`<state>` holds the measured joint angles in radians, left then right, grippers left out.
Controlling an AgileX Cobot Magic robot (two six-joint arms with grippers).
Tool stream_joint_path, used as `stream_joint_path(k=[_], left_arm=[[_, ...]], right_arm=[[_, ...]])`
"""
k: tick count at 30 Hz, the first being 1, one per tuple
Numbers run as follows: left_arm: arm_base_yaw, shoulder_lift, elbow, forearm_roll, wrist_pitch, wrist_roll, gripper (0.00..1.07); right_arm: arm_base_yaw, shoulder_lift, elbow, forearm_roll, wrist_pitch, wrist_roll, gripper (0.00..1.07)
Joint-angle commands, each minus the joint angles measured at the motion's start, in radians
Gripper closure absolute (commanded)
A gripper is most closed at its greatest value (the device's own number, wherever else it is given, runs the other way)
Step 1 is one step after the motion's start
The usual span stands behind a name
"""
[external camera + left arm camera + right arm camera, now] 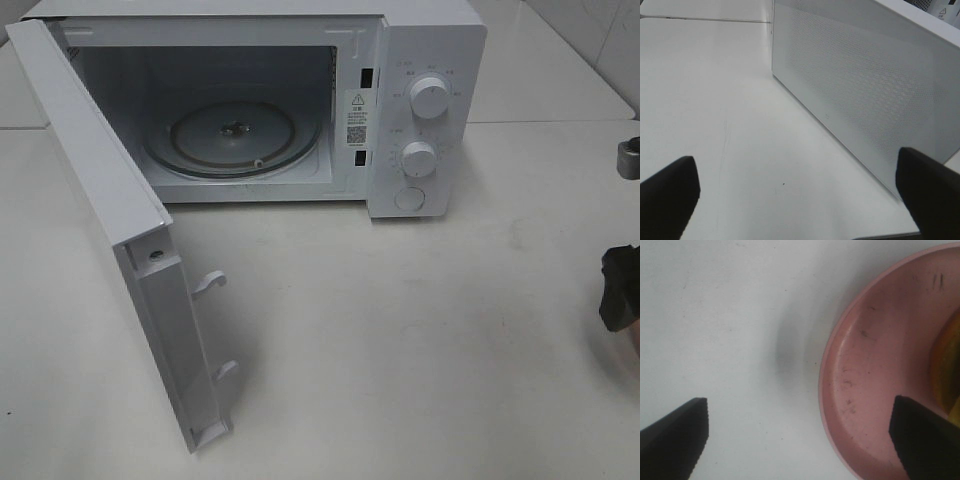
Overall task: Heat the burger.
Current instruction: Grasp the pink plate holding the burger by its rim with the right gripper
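Only a yellow-golden sliver of the burger (946,365) shows, at the edge of the right wrist view, lying on the round pink plate (865,390). My right gripper (800,440) is open above the white table, one finger over the plate's rim and the other over bare table. In the exterior view it (620,290) sits at the far right edge, and the burger is out of that view, with only a sliver of the plate showing. My left gripper (797,195) is open and empty, close to the outer face of the microwave door (865,100).
The white microwave (420,60) stands at the back with its door (100,200) swung wide open toward the front left. Its glass turntable (235,135) is bare. Two knobs and a button are on its right panel. A grey part (628,158) shows at the right edge.
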<state>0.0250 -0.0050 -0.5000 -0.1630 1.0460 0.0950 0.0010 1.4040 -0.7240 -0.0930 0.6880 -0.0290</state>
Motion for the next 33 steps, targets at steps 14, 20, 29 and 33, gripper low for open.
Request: stream_joint_path(k=[14,20,29,33], left_arm=[[0.004,-0.025,0.004,-0.004,-0.009,0.005,0.07],[0.004,-0.025,0.004,-0.004,-0.009,0.005,0.07],[0.004,-0.025,0.004,-0.004,-0.009,0.005,0.07],[0.004,-0.025,0.004,-0.004,-0.009,0.005,0.07]], right_arm=[[-0.093,0.177,-0.012,-0.002,-0.102,-0.049,0.18],[-0.093,0.266,-0.012,-0.004,-0.167,-0.048,0.21],[-0.093,0.34,-0.012,-0.011,-0.214,-0.044,0.24],[-0.093,0.357,-0.012,-0.012,-0.217,-0.017,0.31]])
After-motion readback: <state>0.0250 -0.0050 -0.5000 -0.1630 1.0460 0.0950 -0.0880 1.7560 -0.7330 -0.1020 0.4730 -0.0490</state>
